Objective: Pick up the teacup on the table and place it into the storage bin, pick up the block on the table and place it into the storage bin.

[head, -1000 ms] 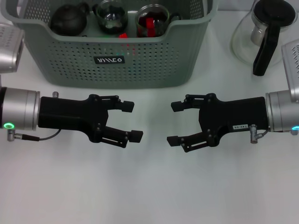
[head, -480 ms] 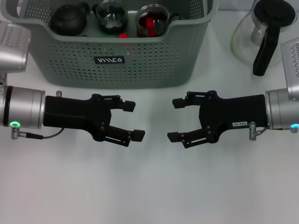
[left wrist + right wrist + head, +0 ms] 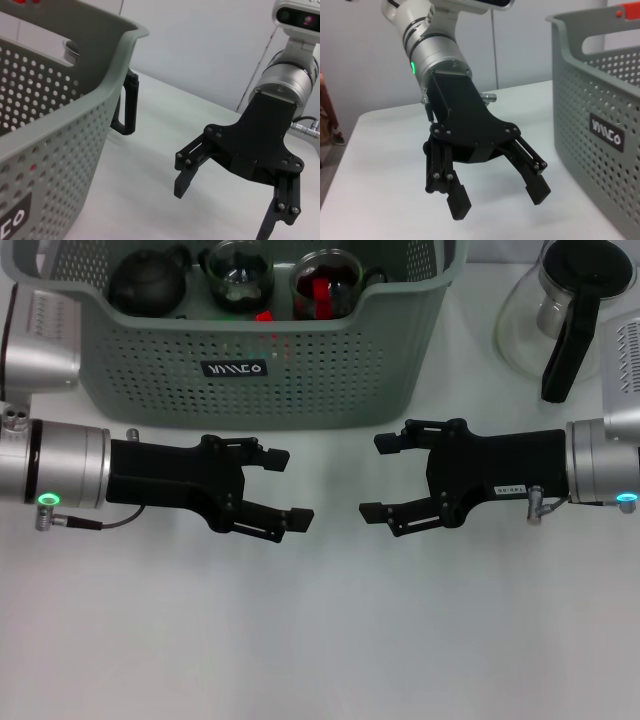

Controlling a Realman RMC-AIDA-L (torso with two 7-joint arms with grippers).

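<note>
Both hands hover mid-frame over the white table (image 3: 320, 640), facing each other with fingers spread apart and empty: left hand (image 3: 283, 488) left of centre, right hand (image 3: 382, 478) right. The storage bin (image 3: 300, 380) fills the upper left, holding a glass teacup (image 3: 325, 282) with red blocks.

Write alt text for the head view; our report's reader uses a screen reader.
Two open black grippers, left gripper and right gripper, face each other above a white table. Behind them, a grey-green storage bin holds a dark teapot and glass cups.
</note>
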